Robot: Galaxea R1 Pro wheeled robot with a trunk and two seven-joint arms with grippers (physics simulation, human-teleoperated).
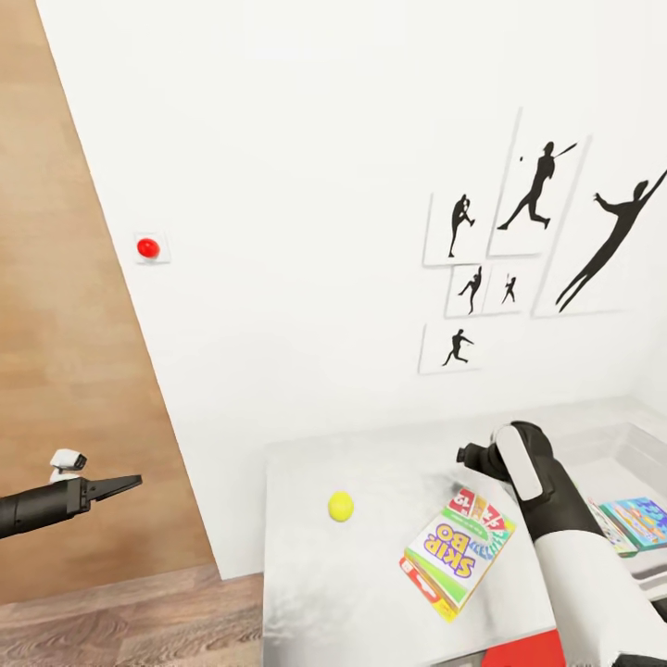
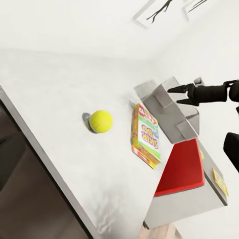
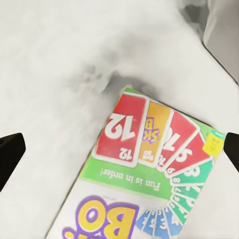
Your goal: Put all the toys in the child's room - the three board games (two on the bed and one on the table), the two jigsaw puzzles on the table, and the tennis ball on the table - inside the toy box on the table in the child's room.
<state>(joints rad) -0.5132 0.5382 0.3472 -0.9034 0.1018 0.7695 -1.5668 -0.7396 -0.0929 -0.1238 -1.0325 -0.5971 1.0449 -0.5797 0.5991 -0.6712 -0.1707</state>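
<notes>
On the table (image 1: 306,574), Skip-Bo box (image 1: 458,553), tennis ball (image 1: 340,506)

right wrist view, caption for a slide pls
Open right hand poised above the Skip-Bo board game lying flat on the pale table.

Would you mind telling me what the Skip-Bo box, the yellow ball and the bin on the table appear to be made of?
The Skip-Bo box looks like printed cardboard with a slight gloss: flat faces, crisp edges, card artwork. The tennis ball reads as matte yellow-green, probably felt, and this render shows a faint seam. The toy box seems opaque pale grey plastic; the game lying inside shows over its rim.
</notes>
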